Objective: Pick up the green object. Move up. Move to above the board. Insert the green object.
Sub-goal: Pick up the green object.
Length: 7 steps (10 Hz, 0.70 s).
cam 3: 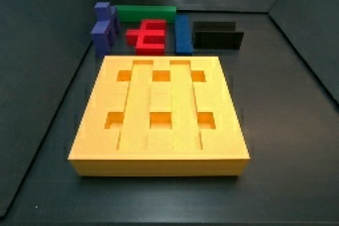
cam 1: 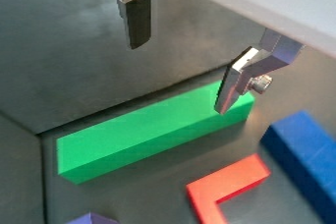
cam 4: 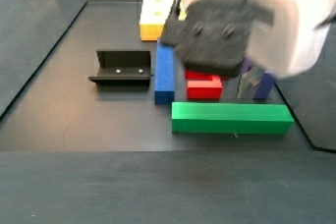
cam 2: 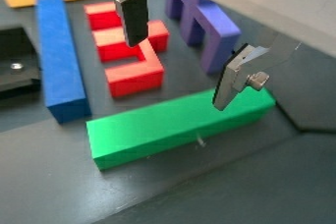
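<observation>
Gripper [cam 2: 184, 56], jaws apart, above green object [cam 2: 178, 125]; red block [cam 2: 129, 49] seemingly close.

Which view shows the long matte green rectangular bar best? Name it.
A side view: the long matte green rectangular bar lies whole and unobstructed. Both wrist views show it under the open claw, one finger overlapping. In a side view blocks partly hide it.
</observation>
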{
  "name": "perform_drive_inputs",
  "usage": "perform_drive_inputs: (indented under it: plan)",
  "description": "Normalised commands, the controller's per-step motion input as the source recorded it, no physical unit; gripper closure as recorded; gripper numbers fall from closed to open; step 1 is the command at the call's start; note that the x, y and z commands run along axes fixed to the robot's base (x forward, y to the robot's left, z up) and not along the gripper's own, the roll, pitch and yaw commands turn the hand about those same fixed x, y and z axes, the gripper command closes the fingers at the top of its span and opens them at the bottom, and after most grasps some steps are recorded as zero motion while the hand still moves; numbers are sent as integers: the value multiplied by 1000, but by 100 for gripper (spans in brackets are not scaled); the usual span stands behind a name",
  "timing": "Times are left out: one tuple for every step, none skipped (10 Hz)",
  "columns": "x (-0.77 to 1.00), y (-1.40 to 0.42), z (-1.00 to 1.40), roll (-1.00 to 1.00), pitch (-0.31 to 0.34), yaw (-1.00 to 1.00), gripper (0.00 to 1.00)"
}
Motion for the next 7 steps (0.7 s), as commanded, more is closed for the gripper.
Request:
perform_drive_inputs:
  plan:
    - [-23, 154, -594, -197, -43, -563, 0]
    - [-114, 251, -577, -243, -79, -517, 0]
    - [-149, 326, -474, -313, -120, -397, 0]
    - [-149, 320, -243, -441, -196, -220, 0]
    - [-103, 217, -286, -416, -191, -206, 0]
    - [0, 0, -337, -263, -170, -194, 0]
    - [0, -266, -137, 34, -43, -160, 0]
